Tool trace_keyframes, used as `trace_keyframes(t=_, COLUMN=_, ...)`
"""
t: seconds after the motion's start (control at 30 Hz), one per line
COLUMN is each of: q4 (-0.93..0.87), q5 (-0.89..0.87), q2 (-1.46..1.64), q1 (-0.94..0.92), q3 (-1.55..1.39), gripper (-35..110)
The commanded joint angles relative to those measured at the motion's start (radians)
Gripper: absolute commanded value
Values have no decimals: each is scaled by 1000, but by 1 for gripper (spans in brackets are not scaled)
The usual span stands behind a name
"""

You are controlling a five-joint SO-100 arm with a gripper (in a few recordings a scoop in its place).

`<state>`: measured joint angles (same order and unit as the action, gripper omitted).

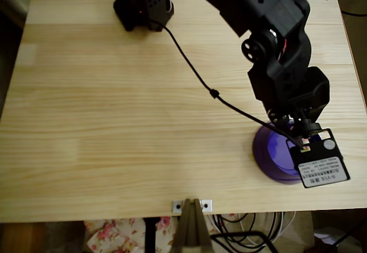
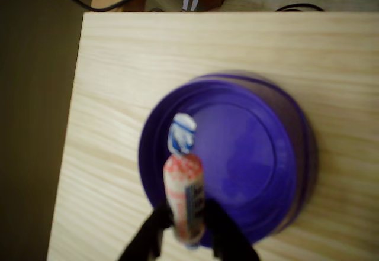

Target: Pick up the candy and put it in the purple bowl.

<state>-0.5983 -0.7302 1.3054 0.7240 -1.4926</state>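
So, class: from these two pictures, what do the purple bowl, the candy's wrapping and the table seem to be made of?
Purple bowl: likely plastic; smooth, evenly violet, with a soft sheen.
Candy wrapping: probably thin printed film or paper, gathered into a twisted end; too blurred to settle which.
Table: pale wood, showing grain lines and joined boards; matte.

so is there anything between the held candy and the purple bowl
Nothing. In the wrist view the gripper holds the candy above the purple bowl, with no object between them and the bowl's floor bare.
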Motion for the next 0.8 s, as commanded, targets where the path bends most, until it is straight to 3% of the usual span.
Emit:
trace_keyframes(t=0.0, q4=11, q5=-8, q2=38, q1=5, q3=107, gripper=14)
trace_keyframes(t=0.1, q4=9, q5=-11, q2=35, q1=5, q3=110, gripper=15)
trace_keyframes(t=0.2, q4=6, q5=-14, q2=35, q1=3, q3=109, gripper=26)
trace_keyframes(t=0.33, q4=0, q5=-18, q2=38, q1=3, q3=104, gripper=26)
trace_keyframes(t=0.5, q4=-60, q5=12, q2=87, q1=-2, q3=118, gripper=-1)
trace_keyframes(t=0.77, q4=-109, q5=144, q2=347, q1=-98, q3=-35, gripper=-1)
